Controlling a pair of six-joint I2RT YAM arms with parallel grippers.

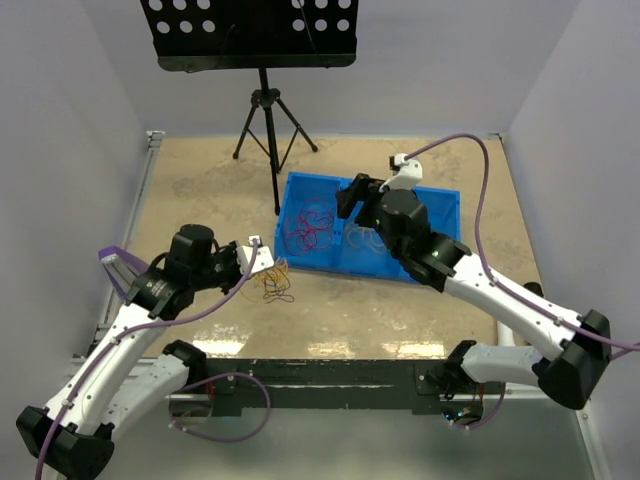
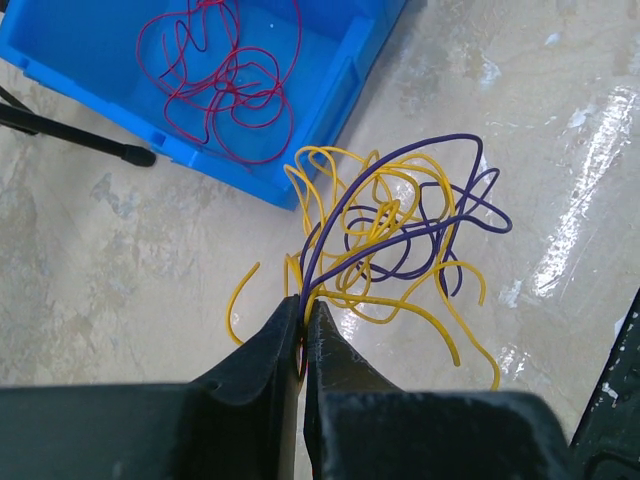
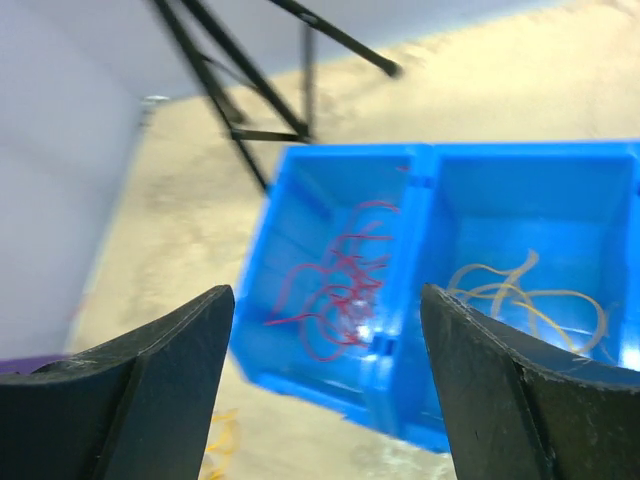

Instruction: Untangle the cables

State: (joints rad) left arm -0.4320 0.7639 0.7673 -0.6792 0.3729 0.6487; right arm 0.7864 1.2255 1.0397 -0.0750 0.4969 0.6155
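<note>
Yellow-and-purple tangle (image 2: 390, 235) hangs just outside the blue bin (image 2: 345, 85), pinched by the closed left gripper (image 2: 303, 330). Red wires (image 2: 225, 85) in bin's left compartment, pale yellow wires (image 3: 530, 300) in middle. Right gripper (image 3: 325, 292) above bin, jaws wide apart.

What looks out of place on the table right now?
A yellow and purple tangle hangs above the table just outside the blue bin, knotted together, while the red wires sit sorted inside one compartment. The left tool is pinched shut on strands of the knot.
</note>
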